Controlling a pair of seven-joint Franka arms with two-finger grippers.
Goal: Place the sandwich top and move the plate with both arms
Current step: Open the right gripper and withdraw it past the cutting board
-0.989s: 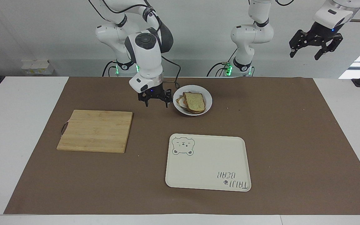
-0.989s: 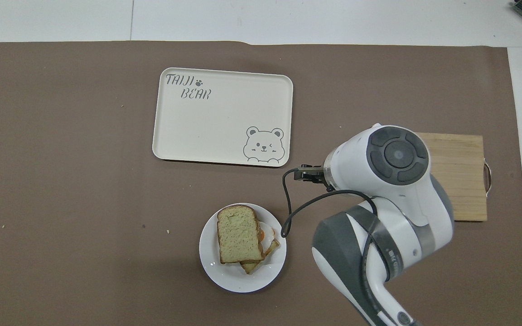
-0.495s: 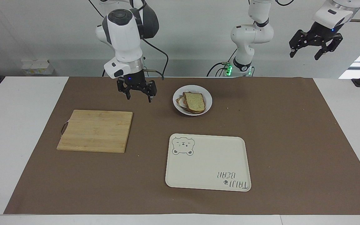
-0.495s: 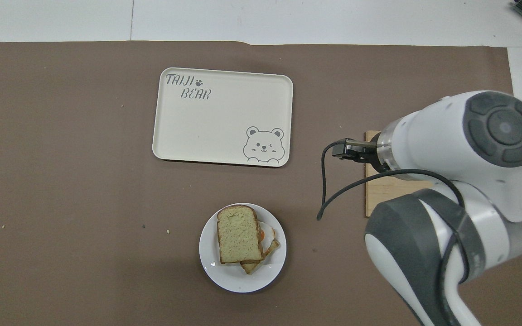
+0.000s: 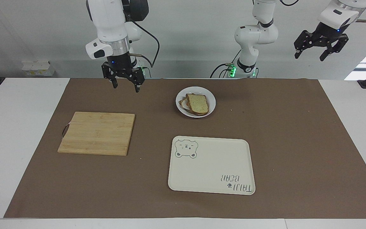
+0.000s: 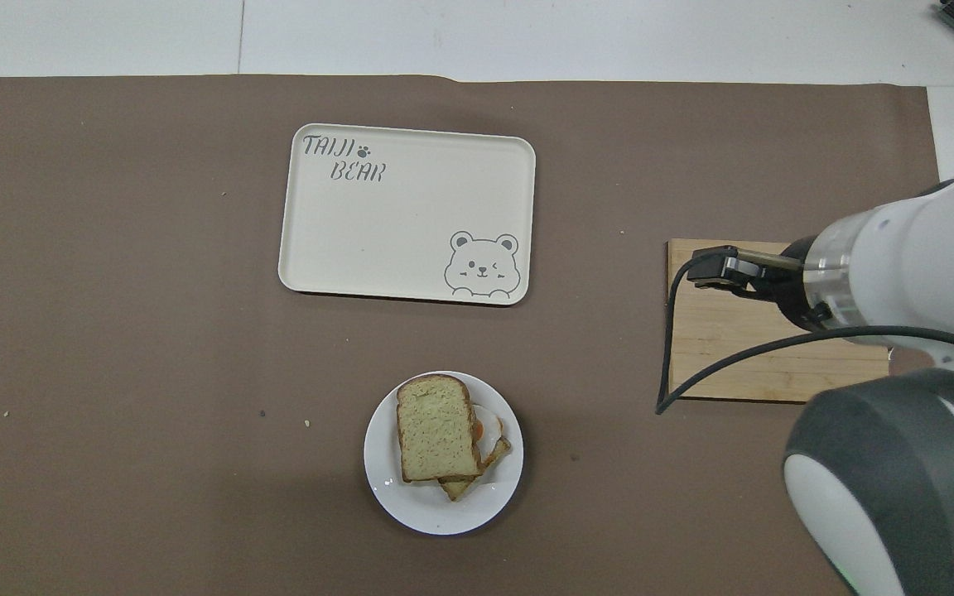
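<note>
Sandwich top [image 5: 197, 103] on plate [image 5: 210, 97] | right end effector [image 5: 125, 83] well apart, empty

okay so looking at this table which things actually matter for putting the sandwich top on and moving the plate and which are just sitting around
Part of the job:
- sandwich top, already on the egg slice
- plate
- right gripper, open, raised
- left gripper, open, waiting high off the mat

Just lying about:
- cutting board
- bear tray
</note>
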